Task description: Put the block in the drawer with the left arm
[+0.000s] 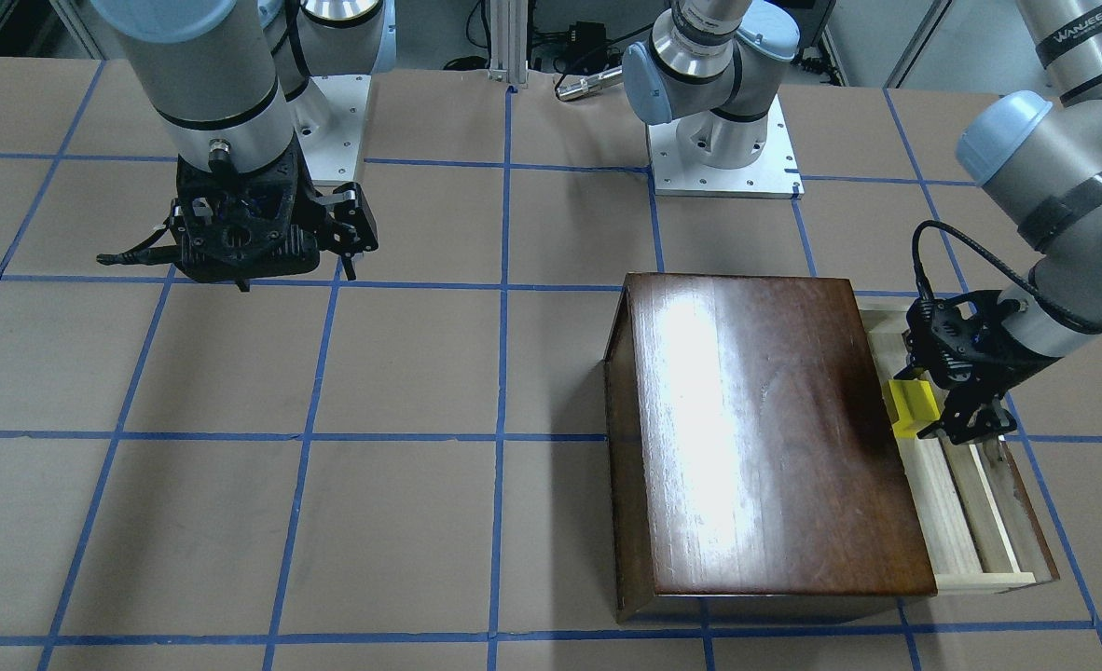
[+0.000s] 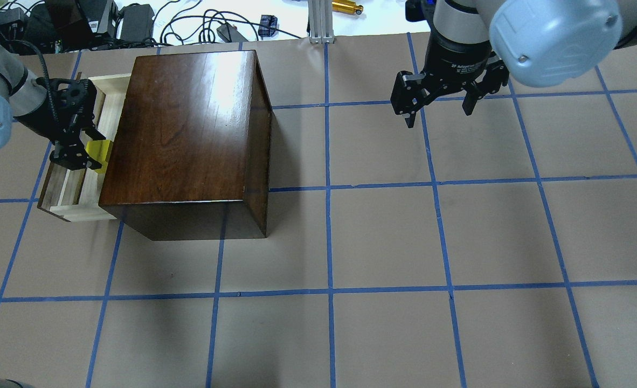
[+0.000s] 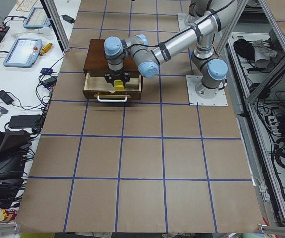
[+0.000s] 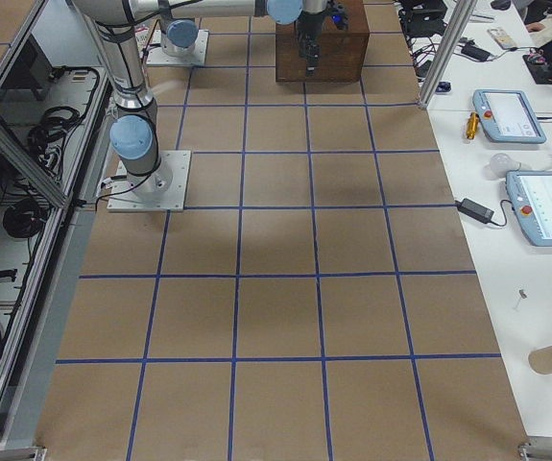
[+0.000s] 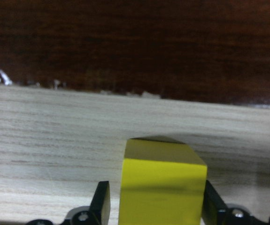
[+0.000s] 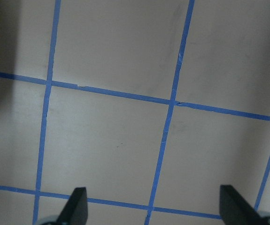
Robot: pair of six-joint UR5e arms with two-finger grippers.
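Observation:
The yellow block [image 1: 909, 408] sits low inside the open drawer [image 1: 980, 522], close to the dark wooden box [image 1: 765, 429]. My left gripper [image 1: 969, 429] reaches down into the drawer with its fingers on either side of the block. In the left wrist view the block [image 5: 163, 187] stands on the pale drawer floor [image 5: 55, 131], with a narrow gap between it and the left finger [image 5: 102, 201]. In the overhead view the block [image 2: 98, 153] lies beside the left gripper [image 2: 73, 159]. My right gripper [image 2: 440, 105] is open and empty above the bare table.
The box [image 2: 189, 124] stands at the robot's left with its drawer [image 2: 76, 188] pulled out towards the table's end. Blue tape lines grid the brown table [image 2: 383, 237]. Both arm bases [image 1: 723, 154] stand at the robot's edge. Cables and devices lie beyond the far edge.

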